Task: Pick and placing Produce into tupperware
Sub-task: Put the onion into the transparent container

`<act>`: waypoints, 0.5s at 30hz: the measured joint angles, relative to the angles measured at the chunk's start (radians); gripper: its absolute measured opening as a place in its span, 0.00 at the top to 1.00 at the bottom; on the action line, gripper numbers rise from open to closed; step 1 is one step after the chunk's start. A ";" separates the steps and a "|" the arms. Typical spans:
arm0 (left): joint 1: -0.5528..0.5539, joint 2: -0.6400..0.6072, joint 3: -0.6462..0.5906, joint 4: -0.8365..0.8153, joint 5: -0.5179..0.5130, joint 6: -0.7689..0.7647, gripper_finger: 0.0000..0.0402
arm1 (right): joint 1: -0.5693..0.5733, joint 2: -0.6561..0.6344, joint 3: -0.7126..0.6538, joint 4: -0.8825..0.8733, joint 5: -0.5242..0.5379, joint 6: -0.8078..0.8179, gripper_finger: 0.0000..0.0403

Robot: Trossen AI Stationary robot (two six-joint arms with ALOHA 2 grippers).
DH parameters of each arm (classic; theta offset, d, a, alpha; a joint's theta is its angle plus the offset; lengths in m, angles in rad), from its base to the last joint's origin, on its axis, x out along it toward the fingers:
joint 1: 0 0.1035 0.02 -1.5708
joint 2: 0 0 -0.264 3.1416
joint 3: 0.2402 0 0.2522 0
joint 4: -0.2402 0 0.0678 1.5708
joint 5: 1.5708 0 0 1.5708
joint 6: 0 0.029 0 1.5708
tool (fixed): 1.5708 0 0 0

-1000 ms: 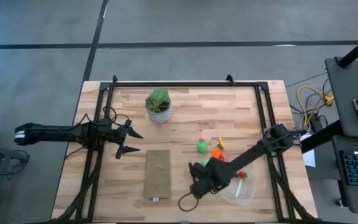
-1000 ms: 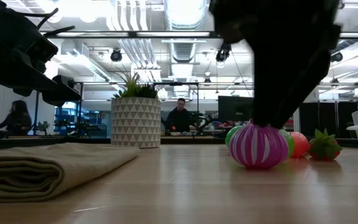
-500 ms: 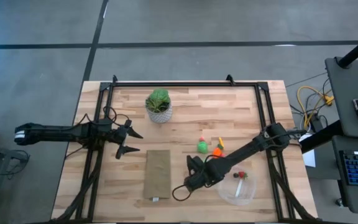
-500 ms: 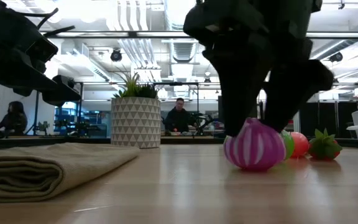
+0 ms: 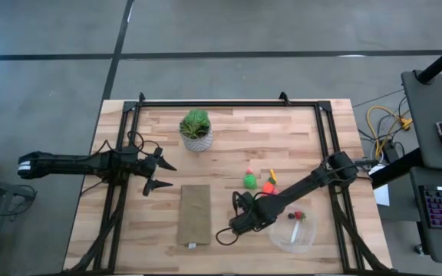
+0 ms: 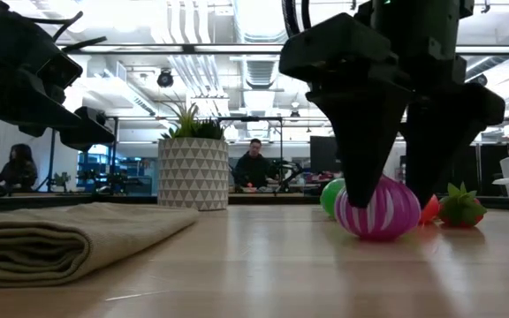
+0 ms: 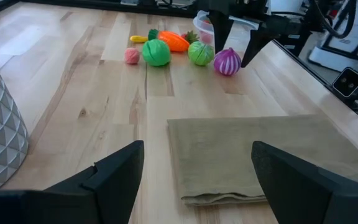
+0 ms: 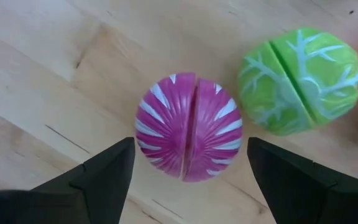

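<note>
My right gripper (image 5: 237, 223) (image 8: 185, 180) is open, fingers pointing down on either side of a magenta, white-striped toy onion (image 8: 188, 127) (image 6: 383, 210) (image 7: 227, 62) without touching it. The onion rests on the table, hidden under the gripper in the high view. A green toy cabbage (image 8: 300, 81) (image 7: 199, 53) lies beside it. More produce sits farther back: a green piece (image 5: 249, 181), an orange piece (image 5: 268, 186) and a yellow one (image 5: 272, 175). The clear round tupperware (image 5: 294, 236) stands near the right front; a red piece (image 5: 298, 216) is at its far rim. My left gripper (image 5: 156, 173) (image 7: 197, 180) waits open at the table's left.
A tan folded cloth (image 5: 195, 215) (image 7: 253, 155) lies left of the onion. A plant in a white patterned pot (image 5: 196, 132) (image 6: 193, 172) stands at the far middle. A black frame (image 5: 324, 126) runs along the table's edges. People sit in the room beyond.
My right gripper has turned about its wrist and shifted a little toward the table's left; its fingers now stand on both sides of the onion instead of over its top. The onion has rolled slightly on the table. The left arm has kept still.
</note>
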 joint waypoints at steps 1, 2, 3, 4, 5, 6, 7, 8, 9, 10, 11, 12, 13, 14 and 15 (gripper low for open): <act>0.000 0.000 0.000 0.000 0.000 0.000 0.29 | 0.000 0.004 0.000 0.004 0.000 -0.001 0.24; 0.000 0.000 0.000 0.000 0.000 0.000 0.29 | 0.000 0.009 0.000 0.008 0.000 -0.004 0.25; 0.000 0.000 0.000 0.000 0.000 0.000 0.29 | 0.000 0.016 0.000 0.007 0.000 -0.011 0.25; 0.000 0.000 0.000 0.000 0.000 0.000 0.29 | 0.000 0.026 0.000 0.010 0.000 -0.019 0.25; 0.000 0.000 0.000 0.000 0.000 0.000 0.29 | 0.000 0.033 0.000 0.014 0.000 -0.025 0.24; 0.000 0.000 0.000 0.000 0.000 0.000 0.29 | -0.001 0.044 0.000 0.016 -0.001 -0.027 0.24; 0.000 0.000 0.000 0.000 0.000 0.000 0.29 | -0.002 0.051 0.000 0.016 -0.005 -0.027 0.24; 0.000 0.000 0.000 0.000 0.000 0.000 0.29 | -0.003 0.059 0.001 0.014 -0.008 -0.027 0.23; 0.000 0.000 0.000 0.000 -0.001 0.000 0.29 | -0.005 0.065 0.002 0.015 -0.013 -0.030 0.23; 0.000 0.000 0.000 0.000 0.000 0.000 0.29 | -0.005 0.069 0.004 0.013 -0.016 -0.033 0.23; 0.000 0.000 0.000 0.000 0.000 0.000 0.29 | -0.005 0.072 0.004 0.013 -0.017 -0.039 0.22; 0.000 0.000 0.000 0.000 0.000 0.000 0.29 | -0.004 0.073 0.004 0.013 -0.015 -0.042 0.22; 0.000 0.000 0.000 0.000 0.000 0.000 0.29 | -0.004 0.072 0.004 0.013 -0.015 -0.044 0.21; 0.000 0.000 0.000 0.000 0.000 0.000 0.29 | -0.005 0.069 0.003 0.014 -0.013 -0.047 0.21; 0.000 0.000 0.000 0.000 0.000 0.000 0.29 | -0.006 0.066 0.002 0.015 -0.009 -0.050 0.21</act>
